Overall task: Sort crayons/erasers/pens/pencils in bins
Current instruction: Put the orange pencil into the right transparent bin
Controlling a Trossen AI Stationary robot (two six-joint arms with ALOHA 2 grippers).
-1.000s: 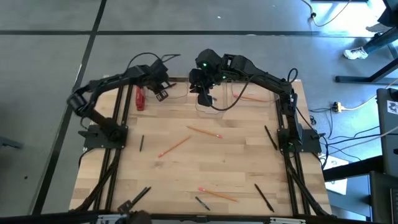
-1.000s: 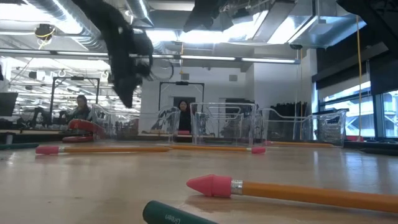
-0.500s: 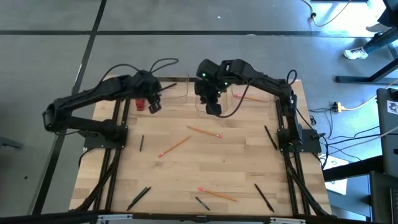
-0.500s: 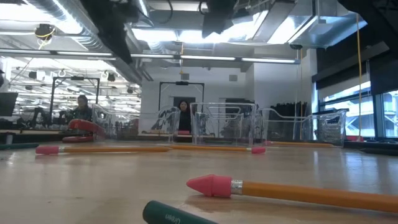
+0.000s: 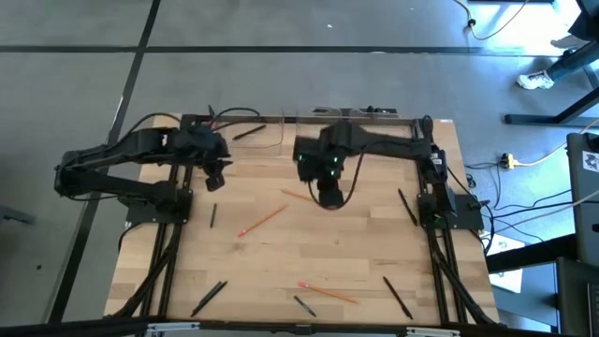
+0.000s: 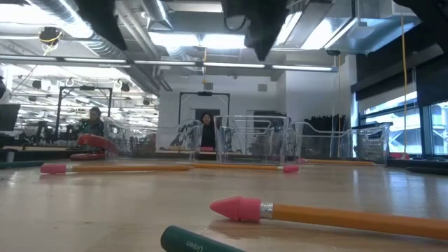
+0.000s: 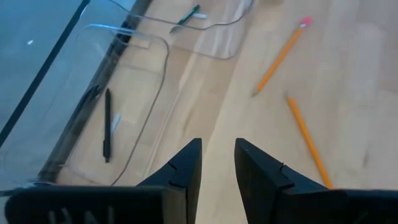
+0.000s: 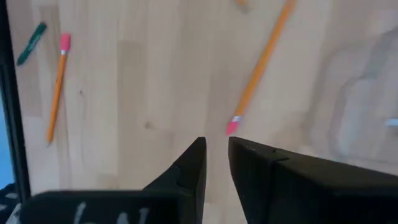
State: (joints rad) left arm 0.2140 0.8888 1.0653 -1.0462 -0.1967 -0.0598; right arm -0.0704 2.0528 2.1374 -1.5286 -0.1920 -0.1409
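My right gripper (image 8: pixel 216 152) hangs with fingers slightly parted and empty, high over the pink tip of a pencil (image 8: pixel 261 62) lying flat mid-table. It looks light, stiff and apt to roll, so I would pinch it mid-shaft. My left gripper (image 7: pixel 217 162), also parted and empty, waits by a far bin (image 7: pixel 140 93) holding a pen (image 7: pixel 107 124). The table (image 5: pixel 356 253) is smooth wood. Beyond it is a lit workshop with a person (image 6: pixel 206 129).

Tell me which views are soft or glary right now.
Low view: the near pencil and crayon are soft, and ceiling lights glare behind the clear bins. Left wrist view: a reflection streaks the bin wall. Right wrist view: the pencil is slightly smeared.
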